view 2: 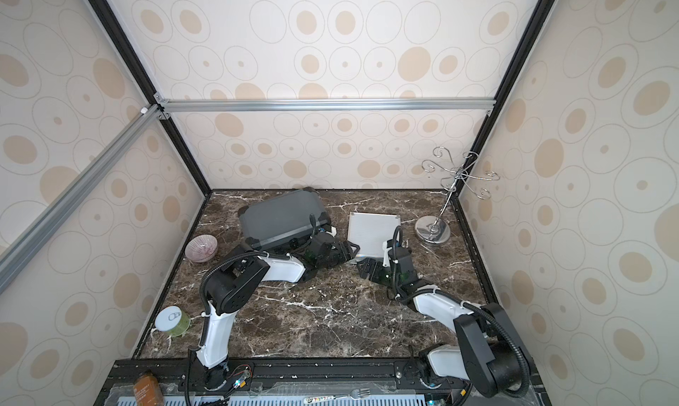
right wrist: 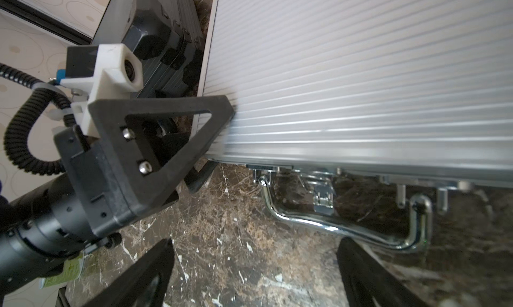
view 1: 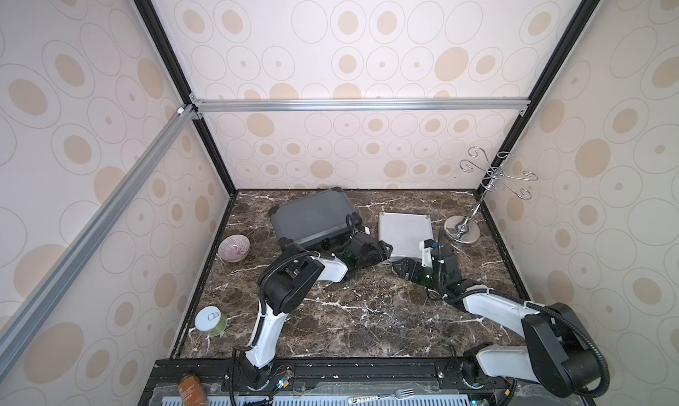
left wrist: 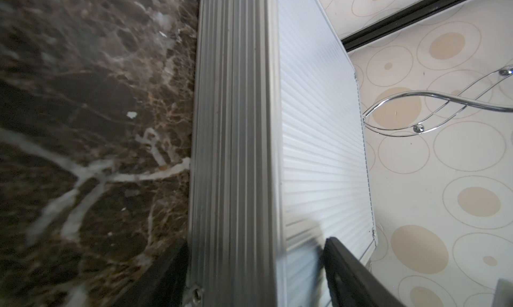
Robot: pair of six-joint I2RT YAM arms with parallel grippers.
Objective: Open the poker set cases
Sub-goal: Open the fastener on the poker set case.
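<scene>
Left gripper (view 1: 385,251): jaws part-way apart, clamped over the near-left corner of the silver case (view 1: 406,231). 1 finger (right wrist: 172,105) lies on the ribbed lid, the other sits low against the side wall, at the table (view 1: 349,323).
Right gripper (right wrist: 256,241): jaws wide, holding and touching nothing. It hovers just in front of the case's chrome handle (right wrist: 347,230), right of centre in both top views.
Latch (right wrist: 323,200): between the handle's 2 posts; cannot tell if fastened.
Silver case: flat, lid shut, right of centre.
Grey case (view 1: 312,216): just left of it, centre, lid shut, far corner near the back wall.
Writing: jar (view 1: 189,385) at lower left, label print too small to read. Can (view 1: 211,317) at left, small grey mark on its white lid, unreadable. Green label on the can, blurred.
</scene>
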